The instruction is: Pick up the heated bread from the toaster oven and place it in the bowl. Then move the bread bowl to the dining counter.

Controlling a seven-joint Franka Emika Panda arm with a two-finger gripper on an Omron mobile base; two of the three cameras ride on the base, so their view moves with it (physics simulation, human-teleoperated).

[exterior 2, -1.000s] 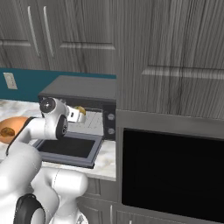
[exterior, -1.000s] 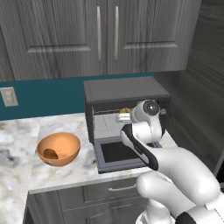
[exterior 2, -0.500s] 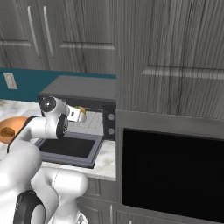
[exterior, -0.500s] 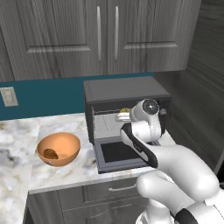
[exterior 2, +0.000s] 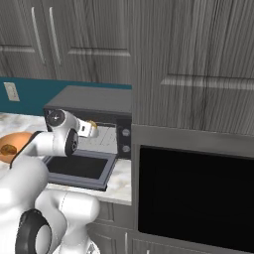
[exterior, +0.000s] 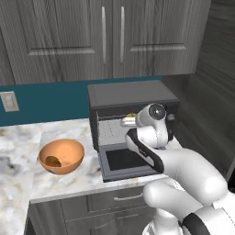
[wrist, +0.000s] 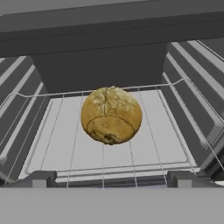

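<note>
Golden, knobbly heated bread (wrist: 111, 115) lay on the wire rack (wrist: 148, 131) inside the open toaster oven (exterior: 131, 98); the gripper (wrist: 111, 177) faced it at the mouth, jaws parted wide, while the orange-tan bowl (exterior: 69, 150) stood on the marble worktop (exterior: 27, 183), left of the oven

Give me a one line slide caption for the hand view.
Golden-brown knobbly bread roll sitting on the wire rack inside the open dark grey toaster oven, seen straight in from the gripper.

You see the marble counter (exterior: 27, 137) carrying the toaster oven (exterior: 131, 98) near its right end, door dropped open toward the front edge. The bowl (exterior: 61, 156) stands left of it, near the front edge, apart from the oven.
</note>
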